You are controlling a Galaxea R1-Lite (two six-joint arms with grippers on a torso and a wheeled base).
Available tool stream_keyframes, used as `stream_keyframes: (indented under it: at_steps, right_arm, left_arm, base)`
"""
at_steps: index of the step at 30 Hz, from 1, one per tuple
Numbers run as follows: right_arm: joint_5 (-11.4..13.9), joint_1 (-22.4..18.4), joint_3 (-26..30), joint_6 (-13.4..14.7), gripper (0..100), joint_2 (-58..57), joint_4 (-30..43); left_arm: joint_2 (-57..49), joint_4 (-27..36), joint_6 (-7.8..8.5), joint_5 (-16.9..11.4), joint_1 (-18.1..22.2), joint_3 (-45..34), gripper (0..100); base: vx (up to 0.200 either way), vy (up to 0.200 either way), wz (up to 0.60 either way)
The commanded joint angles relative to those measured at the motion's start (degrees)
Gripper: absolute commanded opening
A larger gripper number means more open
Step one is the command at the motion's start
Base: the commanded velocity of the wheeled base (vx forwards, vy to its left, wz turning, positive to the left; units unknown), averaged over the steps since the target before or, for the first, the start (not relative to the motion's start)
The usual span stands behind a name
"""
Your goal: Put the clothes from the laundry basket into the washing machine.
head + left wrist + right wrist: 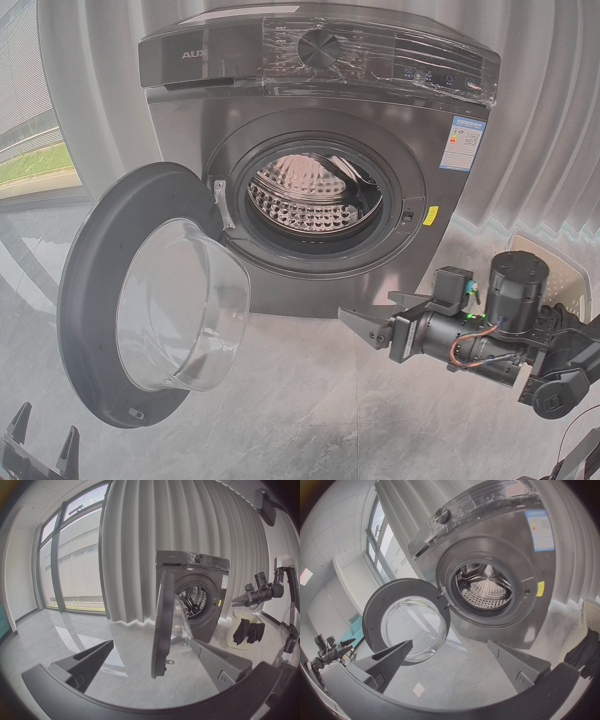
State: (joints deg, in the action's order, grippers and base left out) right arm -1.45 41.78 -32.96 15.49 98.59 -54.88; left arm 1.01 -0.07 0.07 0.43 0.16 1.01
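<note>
The grey washing machine (312, 156) stands ahead with its round door (150, 300) swung wide to the left. Its steel drum (312, 194) shows nothing inside. The cream laundry basket (565, 275) sits on the floor to the machine's right, and black clothes (248, 631) hang over its rim (240, 616). They also show in the right wrist view as black clothes (584, 655). My right gripper (367, 303) hovers open and holds nothing, in front of the machine's lower right corner and left of the basket. My left gripper (50, 420) is low at the near left, open, below the door.
Grey curtains (544, 144) hang behind the machine, and a large window (75, 558) is to its left. The tiled floor (312, 387) stretches between me and the machine. The open door juts out over the floor on the left.
</note>
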Motion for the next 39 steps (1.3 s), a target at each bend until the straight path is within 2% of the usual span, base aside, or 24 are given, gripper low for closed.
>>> stream_keyframes:
  at_steps: [1,5,9,12,15,16,18,25,27,30,33,35,36,37,39]
  right_arm:
    - [-0.13,-1.44,4.05,-1.34,100,-6.83,-0.14]
    - [-0.22,-1.52,5.89,-2.4,100,-8.67,-0.14]
    - [-0.57,-2.05,8.44,-3.1,100,-12.1,-0.14]
    - [-2.77,-3.9,11.25,-5.04,100,-15.44,-0.14]
    - [-3.12,-5.74,13.8,-6.62,100,-18.52,-0.14]
    - [-3.12,-7.5,15.91,-8.55,100,-21.59,-0.05]
    - [-3.12,-8.99,18.02,-10.13,100,-24.85,0.04]
    - [-1.63,-17.34,26.11,-13.47,100,-34.07,0.74]
    - [0.48,-20.51,29.54,-15.05,100,-38.73,0.83]
    - [2.15,-23.85,32.96,-16.55,100,-44.09,0.83]
    - [2.68,-25.61,32.96,-16.37,100,-49.02,3.29]
    - [3.47,-26.92,32.96,-16.46,100,-58.86,10.94]
    - [3.47,-26.92,32.96,-16.46,100,-58.86,10.94]
    - [3.74,-27.71,32.96,-16.99,100,-66.15,18.32]
    - [3.74,-28.77,32.96,-17.69,100,-73.62,24.82]
  left_arm:
    - [-0.75,-0.01,0.01,0.01,0.02,-1.01,100]
    - [-0.75,-0.01,0.01,-0.08,0.02,-1.01,100]
    - [-0.75,-0.01,0.01,-0.08,0.02,-1.01,100]
    - [-0.75,-0.01,0.01,0.01,0.02,-1.01,100]
    - [-0.75,-0.01,0.1,-0.08,0.02,-1.01,100]
    - [-0.75,-0.01,0.1,-0.08,0.02,-1.01,100]
    - [-0.75,-0.01,0.1,0.01,0.02,-1.01,100]
    - [-0.75,0.07,0.1,-0.08,0.02,-1.01,100]
    - [-0.75,-0.01,0.1,-0.08,0.02,-1.01,100]
    - [-0.75,-0.01,0.1,-0.08,0.02,-1.01,100]
    - [-0.75,-0.01,0.1,-0.08,0.02,-1.01,100]
    - [-0.75,-0.01,0.1,-0.08,0.02,-1.01,100]
    - [-0.75,-0.01,0.1,-0.08,0.02,-1.01,100]
    - [-0.75,-0.01,0.1,-0.08,0.02,-1.01,100]
    - [-0.75,-0.01,0.1,-0.08,0.02,-1.01,100]
  base:
    - [0.0,-0.2,0.0]
    - [0.0,-0.2,0.0]
    - [0.0,0.0,0.0]
    - [0.0,0.0,0.0]
    - [0.0,0.0,0.0]
    - [0.0,0.0,0.0]
    - [0.0,0.0,0.0]
    - [0.0,0.0,0.0]
    - [0.0,0.0,0.0]
    - [0.0,0.0,0.0]
    - [0.0,0.0,0.0]
    - [0.0,0.0,0.0]
    - [0.0,0.0,0.0]
    - [0.0,0.0,0.0]
    - [0.0,0.0,0.0]
